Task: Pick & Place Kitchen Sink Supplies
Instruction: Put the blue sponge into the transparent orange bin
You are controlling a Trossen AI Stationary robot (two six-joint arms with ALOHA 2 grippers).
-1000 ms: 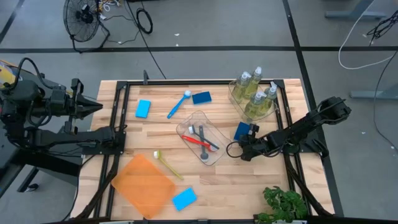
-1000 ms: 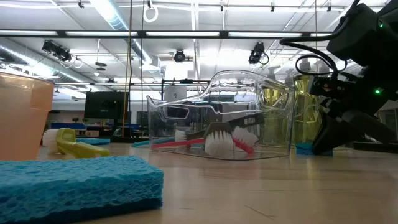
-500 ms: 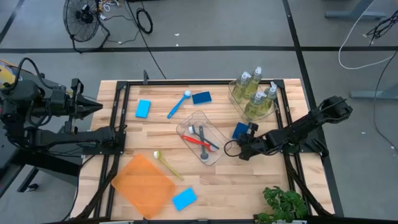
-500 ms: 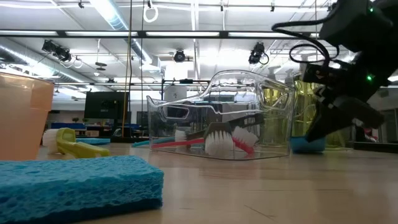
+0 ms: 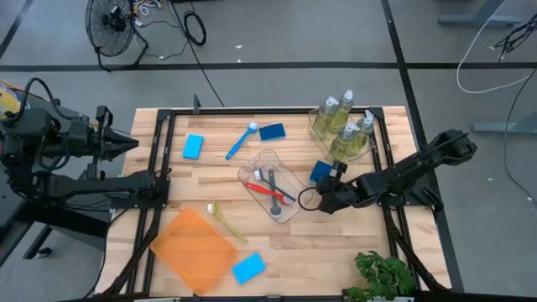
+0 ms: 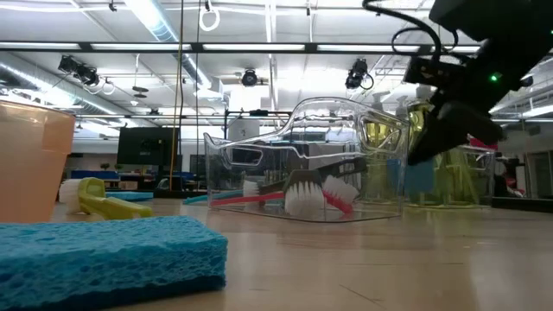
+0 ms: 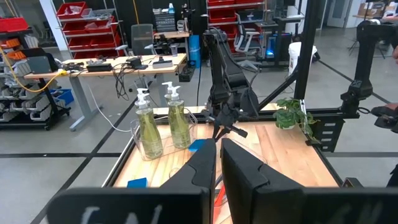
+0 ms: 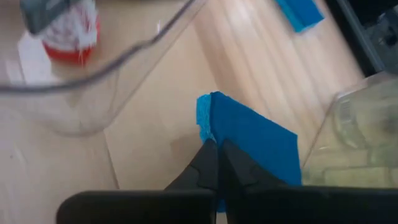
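Half hidden behind its own dark fingers, the right gripper (image 5: 327, 183) pinches a blue sponge (image 8: 249, 140) clamped tight and lifted off the table (image 5: 336, 243), between the brush tub (image 5: 273, 183) and the soap-bottle tub (image 5: 340, 138) near the right edge, while the left gripper (image 5: 126, 143), closed and empty, waits off the left edge.

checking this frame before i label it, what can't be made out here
- Blue sponge in the right gripper: the right wrist view has its near end behind the shut jaws; the low view hides most of it behind the arm.
- Soap bottles: the exact count is unclear in the high view, because they overlap inside their clear tub.
- Brushes in the middle tub: the low view blurs their handles through the curved plastic.
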